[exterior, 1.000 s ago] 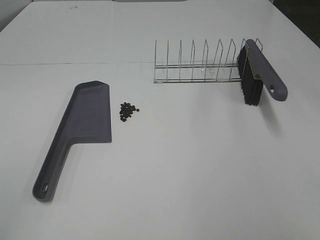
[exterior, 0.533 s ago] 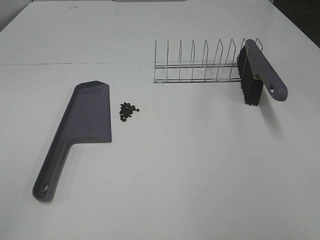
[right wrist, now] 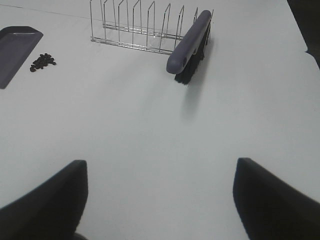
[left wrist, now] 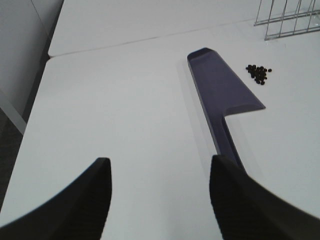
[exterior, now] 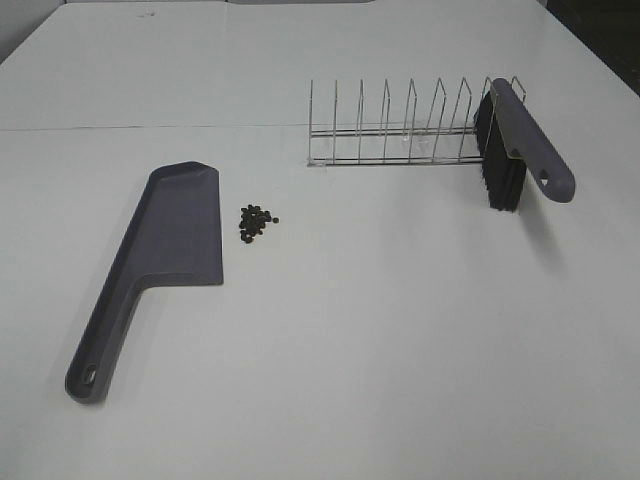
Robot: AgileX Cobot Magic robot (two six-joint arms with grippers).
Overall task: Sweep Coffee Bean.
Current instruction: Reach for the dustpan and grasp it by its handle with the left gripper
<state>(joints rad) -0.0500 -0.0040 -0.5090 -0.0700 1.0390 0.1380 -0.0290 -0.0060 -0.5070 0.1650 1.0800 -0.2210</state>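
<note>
White table (exterior: 400, 350) | wire rack (exterior: 400, 135), 1 o'clock | grey dustpan (exterior: 175, 240), 9 o'clock | brush (exterior: 520, 140) propped at rack's 3 o'clock end | left gripper (left wrist: 160, 162), right gripper (right wrist: 161, 164) — jaws wide, empty | coffee bean (exterior: 256, 222) cluster just beside dustpan's 3 o'clock

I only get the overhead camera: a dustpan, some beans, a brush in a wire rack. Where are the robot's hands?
Observer: Outside your picture. The left gripper is open and empty; the dustpan handle runs behind one of its fingers.
Visitor: And the other one?
Observer: The right gripper is open and empty too, facing the brush that leans in the rack.
Visitor: Do the hand cameras see the beans?
Observer: Both do. In the left one, the coffee beans lie beyond the gripper, beside the dustpan's blade.
</note>
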